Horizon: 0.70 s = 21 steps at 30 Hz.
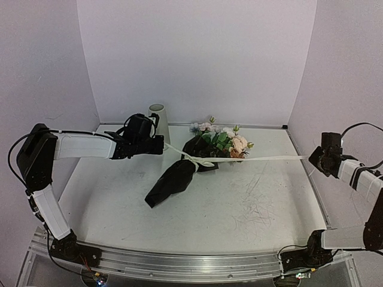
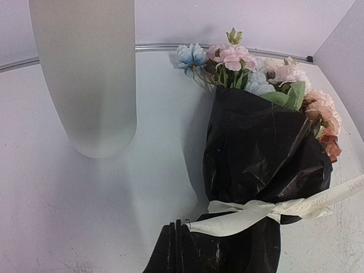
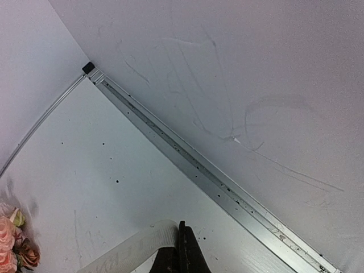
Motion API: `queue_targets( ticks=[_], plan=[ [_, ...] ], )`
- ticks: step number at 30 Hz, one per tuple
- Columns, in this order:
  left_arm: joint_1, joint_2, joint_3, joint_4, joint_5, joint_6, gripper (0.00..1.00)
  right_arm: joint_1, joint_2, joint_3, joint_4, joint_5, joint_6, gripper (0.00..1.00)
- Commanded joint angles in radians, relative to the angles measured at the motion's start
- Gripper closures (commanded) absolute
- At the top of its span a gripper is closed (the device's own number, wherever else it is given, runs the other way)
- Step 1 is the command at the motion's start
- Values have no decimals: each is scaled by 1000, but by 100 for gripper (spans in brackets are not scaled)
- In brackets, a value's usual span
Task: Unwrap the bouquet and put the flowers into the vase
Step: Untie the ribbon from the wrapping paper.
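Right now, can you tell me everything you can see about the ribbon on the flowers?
The ribbon is cream, flat and woven-looking, with faint printed letters. It is knotted around the middle of the black paper cone of the bouquet, which lies on the table. Its two tails are pulled straight out to opposite sides. The left gripper is shut on one, the right gripper on the other.

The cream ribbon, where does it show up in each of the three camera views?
Top view: the ribbon runs across the middle, from left claw to right claw, tied round the bouquet.
Left wrist: the ribbon sits lower right, knotted round the bouquet.
Right wrist: the ribbon lies at the bottom edge, left of centre.
Shared landmark: the peach flowers.
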Motion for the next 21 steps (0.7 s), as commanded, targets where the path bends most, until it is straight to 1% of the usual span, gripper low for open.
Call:
queue_targets(
  ticks=[1, 7, 21],
  plan=[
    [8, -37, -3, 17, -12, 5, 100, -25, -43, 5, -27, 29, 36, 100],
    [8, -37, -1, 17, -14, 6, 100, -48, -59, -4, -42, 46, 72, 100],
    [8, -43, -14, 17, -24, 7, 100, -116, -117, -55, -110, 139, 245, 100]
  ],
)
